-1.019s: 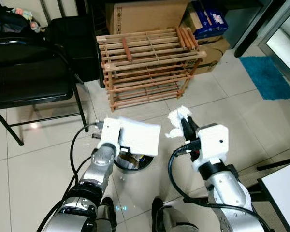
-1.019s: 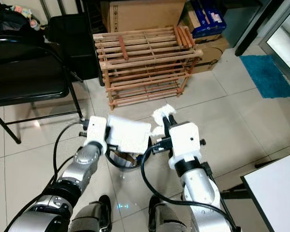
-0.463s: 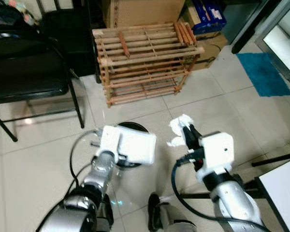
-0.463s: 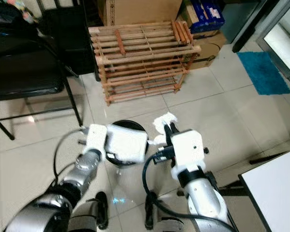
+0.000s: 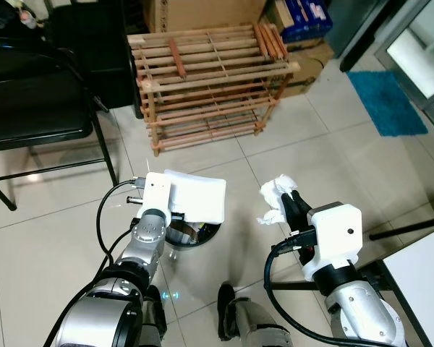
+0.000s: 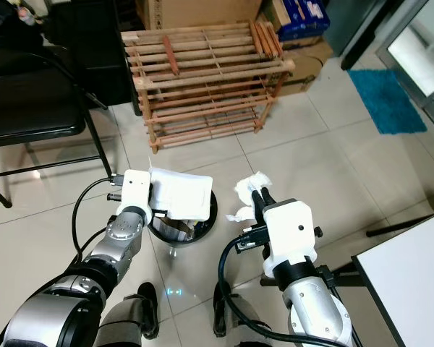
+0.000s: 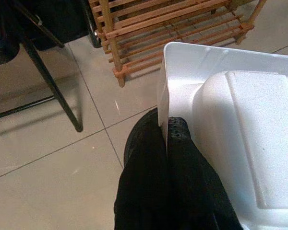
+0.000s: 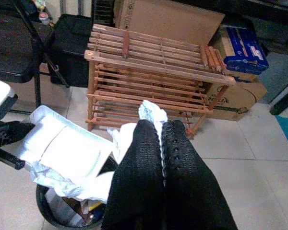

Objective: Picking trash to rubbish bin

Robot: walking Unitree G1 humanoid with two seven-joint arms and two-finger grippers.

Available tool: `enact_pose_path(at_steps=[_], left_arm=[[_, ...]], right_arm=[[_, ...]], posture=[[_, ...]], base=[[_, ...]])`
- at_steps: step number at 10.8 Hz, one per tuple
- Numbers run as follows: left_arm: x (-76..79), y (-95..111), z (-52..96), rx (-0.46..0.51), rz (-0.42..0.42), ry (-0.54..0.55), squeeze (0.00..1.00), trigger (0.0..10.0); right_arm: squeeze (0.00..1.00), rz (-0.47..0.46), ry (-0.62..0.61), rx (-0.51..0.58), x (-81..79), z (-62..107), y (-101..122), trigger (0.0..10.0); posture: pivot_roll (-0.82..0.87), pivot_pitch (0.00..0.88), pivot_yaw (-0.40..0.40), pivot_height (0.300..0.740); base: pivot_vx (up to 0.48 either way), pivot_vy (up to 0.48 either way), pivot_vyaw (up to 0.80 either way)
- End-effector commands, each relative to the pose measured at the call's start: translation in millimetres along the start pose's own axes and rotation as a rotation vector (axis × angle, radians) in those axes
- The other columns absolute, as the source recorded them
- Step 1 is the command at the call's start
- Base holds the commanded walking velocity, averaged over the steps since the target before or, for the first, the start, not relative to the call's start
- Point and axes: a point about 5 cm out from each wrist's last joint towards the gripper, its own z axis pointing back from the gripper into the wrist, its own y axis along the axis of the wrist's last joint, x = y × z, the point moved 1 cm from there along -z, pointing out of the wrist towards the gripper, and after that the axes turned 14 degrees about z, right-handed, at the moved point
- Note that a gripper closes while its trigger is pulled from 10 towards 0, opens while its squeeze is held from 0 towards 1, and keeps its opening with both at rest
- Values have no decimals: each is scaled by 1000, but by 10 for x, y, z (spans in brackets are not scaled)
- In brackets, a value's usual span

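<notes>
Left eye view: left tool [image 5: 175, 215] clamped on white tray [image 5: 195, 195], now back over bin [image 6: 179, 230]; right tool [image 5: 294, 207] clamped on tissue [image 5: 276, 194], beside it, undropped.

Rubbish bin [image 5: 195, 235] mostly hidden under white tray [image 5: 195, 196], chair [image 5: 29, 108] cut off at frame edge — bin contents indistinct

One bin [image 6: 175, 230], one tray [image 5: 195, 195], one tissue [image 5: 275, 194].

Our left gripper [image 7: 169, 143] has a lid [image 5: 195, 195] pinched right over the bin [image 6: 202, 220], which sits just below it on the floor. Our right gripper [image 5: 293, 206] clamps a tissue wad [image 5: 276, 192] off to the bin's right. Beyond both sits a wooden rack [image 5: 206, 87], chair [image 5: 36, 101] further left.
</notes>
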Motion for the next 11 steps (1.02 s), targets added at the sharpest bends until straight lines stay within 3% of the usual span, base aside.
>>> enact_pose_path(at_steps=[1,3,5,8,11], left_arm=[[71,65,-5,40,28,-20,0,0],[161,535,-60,235,46,-71,0,0],[208,878,-53,353,70,-109,0,0],[254,1023,28,411,106,-148,0,0],[294,1093,62,410,116,-176,0,0]], right_arm=[[0,2,-34,-5,61,7,-1,10000],[0,13,-80,26,137,-85,14,10000],[0,25,-107,69,199,-257,25,10000],[0,31,-125,112,247,-451,17,10000],[0,31,-136,138,248,-509,-26,10000]], posture=[[-99,329,-147,740],[-37,294,-119,740],[38,247,-88,740],[114,196,-61,740],[139,175,-41,740]], base=[[0,0,0],[0,0,0],[0,0,0],[0,0,0],[313,0,0]])
